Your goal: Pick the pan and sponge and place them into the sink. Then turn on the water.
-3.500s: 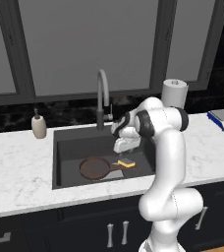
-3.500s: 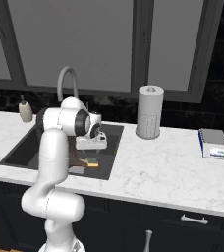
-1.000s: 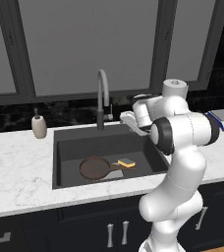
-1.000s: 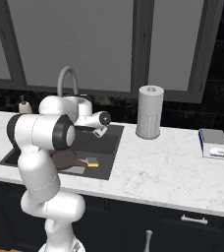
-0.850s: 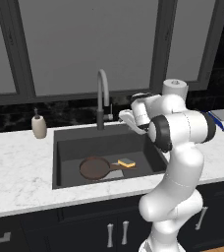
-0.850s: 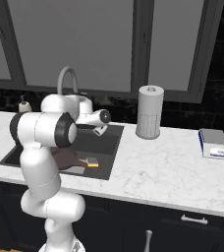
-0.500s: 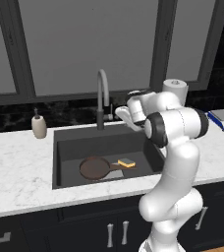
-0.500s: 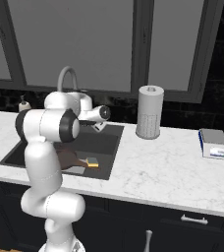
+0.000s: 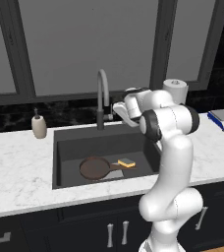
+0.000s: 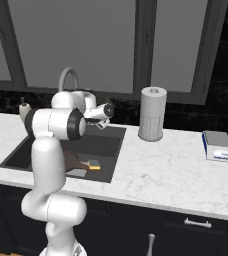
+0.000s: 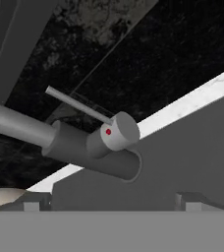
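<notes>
The reddish-brown pan [image 9: 94, 168] lies on the bottom of the dark sink [image 9: 60, 157], its handle pointing right. The yellow sponge [image 9: 126, 163] rests by that handle. In the right base view the sponge [image 10: 93, 164] lies in the sink [image 10: 110, 142], and my arm hides most of the pan [image 10: 71, 160]. My gripper [image 9: 116, 109] is raised beside the base of the arched faucet [image 9: 101, 96]. It is open, with nothing between its fingers. In the hand view the gripper [image 11: 111, 201] faces the faucet's round handle knob [image 11: 118, 132] and its thin lever [image 11: 77, 104]. No water shows under the spout.
A soap dispenser [image 9: 39, 127] stands left of the sink on the white marble counter [image 9: 15, 172]. A paper towel roll [image 10: 152, 114] and a blue-edged kitchen scale [image 10: 217, 146] sit to the right. Dark window frames rise behind the faucet.
My hand has risen from low over the sponge in the sink and moved back to the faucet's base. Pan and sponge have stayed in place.
</notes>
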{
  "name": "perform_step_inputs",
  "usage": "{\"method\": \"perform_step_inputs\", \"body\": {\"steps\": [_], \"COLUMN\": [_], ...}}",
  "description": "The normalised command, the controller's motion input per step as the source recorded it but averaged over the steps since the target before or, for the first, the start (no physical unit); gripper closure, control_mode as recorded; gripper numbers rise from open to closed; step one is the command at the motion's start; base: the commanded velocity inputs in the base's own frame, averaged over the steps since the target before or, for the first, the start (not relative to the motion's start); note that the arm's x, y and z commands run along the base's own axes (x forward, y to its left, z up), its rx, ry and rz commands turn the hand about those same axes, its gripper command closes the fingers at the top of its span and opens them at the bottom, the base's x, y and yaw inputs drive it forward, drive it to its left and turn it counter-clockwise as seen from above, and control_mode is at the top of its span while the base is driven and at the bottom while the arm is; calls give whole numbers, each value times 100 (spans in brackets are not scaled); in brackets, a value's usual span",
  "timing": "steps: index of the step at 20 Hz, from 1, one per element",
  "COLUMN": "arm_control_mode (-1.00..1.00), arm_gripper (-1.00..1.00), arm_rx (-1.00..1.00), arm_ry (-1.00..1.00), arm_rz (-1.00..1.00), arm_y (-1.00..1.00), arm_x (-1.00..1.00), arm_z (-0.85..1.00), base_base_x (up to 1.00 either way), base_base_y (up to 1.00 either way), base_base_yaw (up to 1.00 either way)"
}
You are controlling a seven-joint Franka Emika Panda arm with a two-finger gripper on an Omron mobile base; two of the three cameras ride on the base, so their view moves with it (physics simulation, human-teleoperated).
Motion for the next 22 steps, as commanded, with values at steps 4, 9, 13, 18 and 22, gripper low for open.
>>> {"method": "perform_step_inputs", "body": {"steps": [4, 9, 13, 18, 22], "arm_control_mode": [-100, -100, -100, -100, -100], "arm_gripper": [-100, -100, -100, -100, -100], "arm_rx": [0, 0, 0, 0, 0], "arm_ry": [0, 0, 0, 0, 0], "arm_rz": [0, 0, 0, 0, 0], "arm_y": [12, 20, 13, 0, 0], "arm_x": [30, 22, 31, 34, 30], "arm_z": [-5, -6, -8, -9, -15], "base_base_x": [0, 0, 0, 0, 0], "base_base_y": [0, 0, 0, 0, 0], "base_base_yaw": [0, 0, 0, 0, 0]}}
